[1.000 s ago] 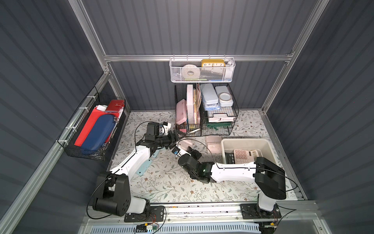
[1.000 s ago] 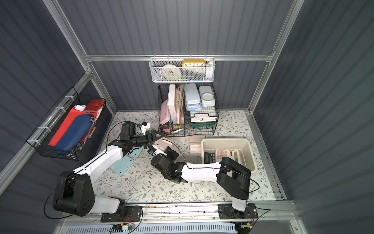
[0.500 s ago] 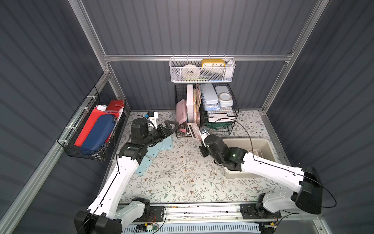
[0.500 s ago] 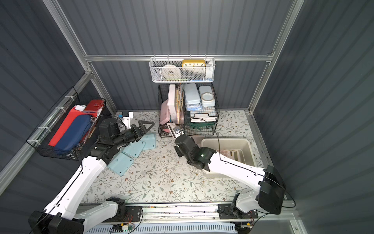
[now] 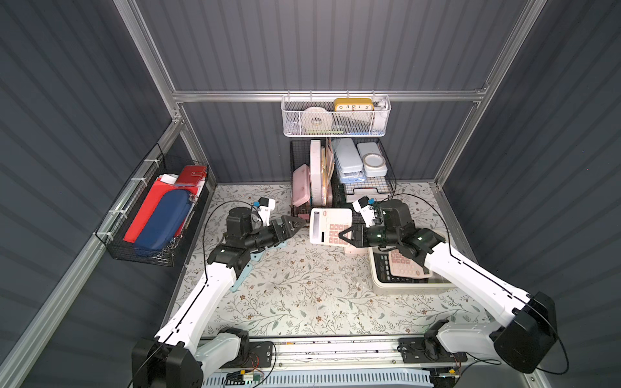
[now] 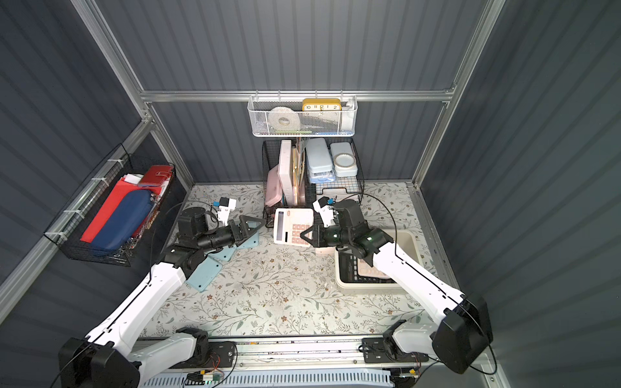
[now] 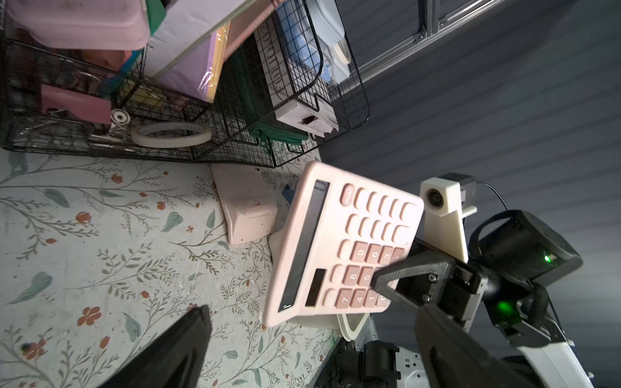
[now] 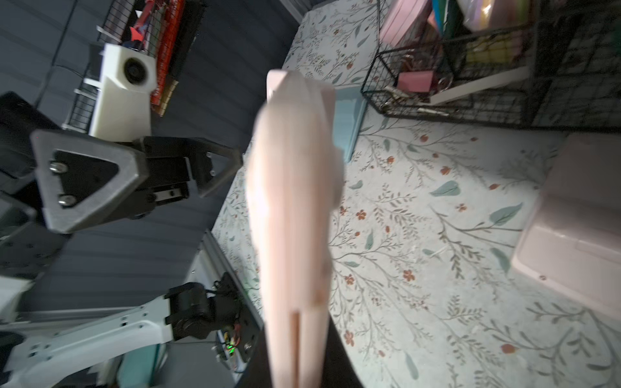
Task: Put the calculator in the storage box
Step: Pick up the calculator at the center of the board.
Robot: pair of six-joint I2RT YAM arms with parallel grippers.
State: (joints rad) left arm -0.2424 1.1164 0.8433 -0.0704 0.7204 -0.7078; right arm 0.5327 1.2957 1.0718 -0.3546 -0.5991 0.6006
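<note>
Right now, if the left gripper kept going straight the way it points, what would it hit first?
Most likely the pink calculator that the right gripper holds up: the left gripper, jaws open, points at its display edge. Whether their heights match exactly is hard to judge.

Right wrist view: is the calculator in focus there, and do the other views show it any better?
Right wrist view: the calculator is edge-on, close to the lens and blurred, with no keys visible; the floral mat behind it is sharper. Left wrist view: its keypad face is sharp and the digits are legible. Both top views: it is small but clear, with no glare.
</note>
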